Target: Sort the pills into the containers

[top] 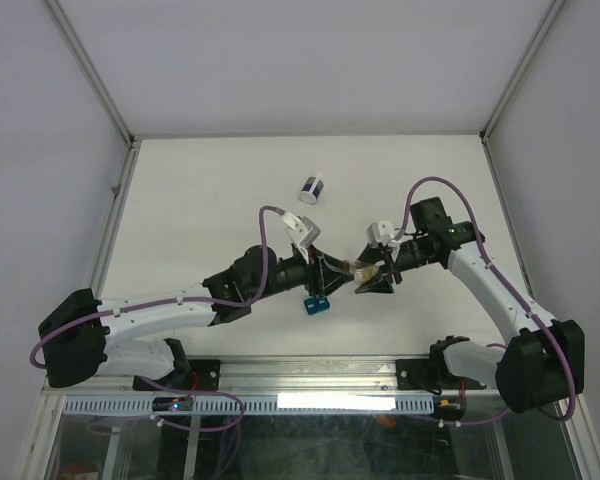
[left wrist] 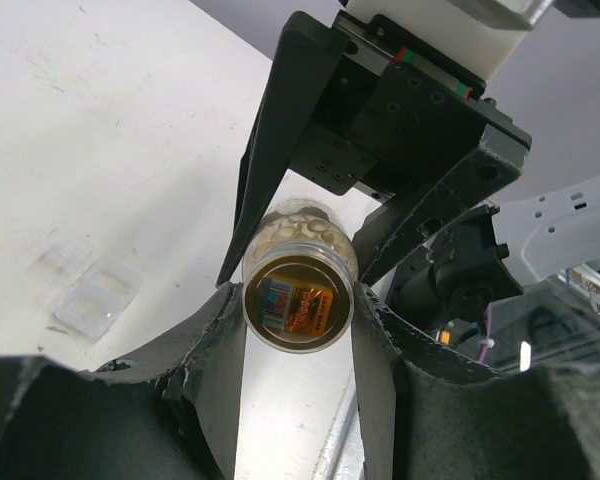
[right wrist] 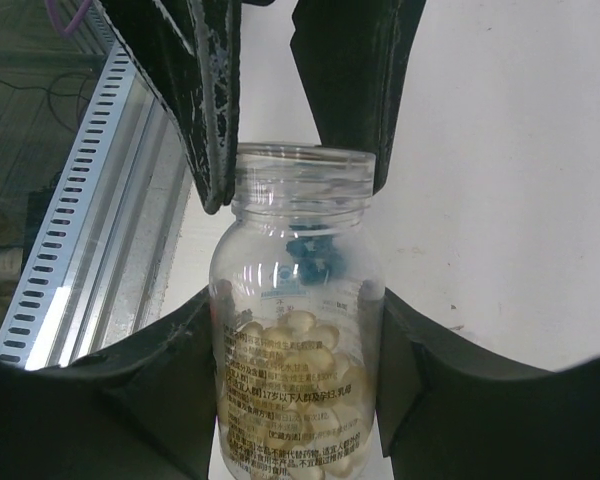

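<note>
In the lower half of the right wrist view, the pills (right wrist: 280,345) lie as a pale yellowish heap at the bottom of a clear, capped bottle (right wrist: 298,240). From the left wrist the same load looks pale beige through the plastic.

The bottle hangs off the tabletop (left wrist: 100,120), at the centre of the top view where the two arms meet. The right end effector (right wrist: 298,325) pinches the bottle's body, one pad pressed to each side. The left end effector (left wrist: 298,305) is closed on the cap at the bottle's end, touching the plastic on both sides. So the pills sit within the right grip, at the far end of the bottle from the left one.

The containers (left wrist: 92,295), two small clear cups side by side, rest on the tabletop at the lower left of the left wrist view. They are well apart from the bottle and both end effectors, and I cannot tell whether they hold anything.

This looks like a two-handed hold ahead of tipping pills out. One grip should let go only once the other is firm. The mouth should not dip until it is above a cup, and the tilt should be slow so pills leave singly. The cups look light, so fingers should stay off them.

A white cylinder (top: 312,188) lies in the upper middle of the top view, and a teal block (top: 314,306) just below the left end effector.
</note>
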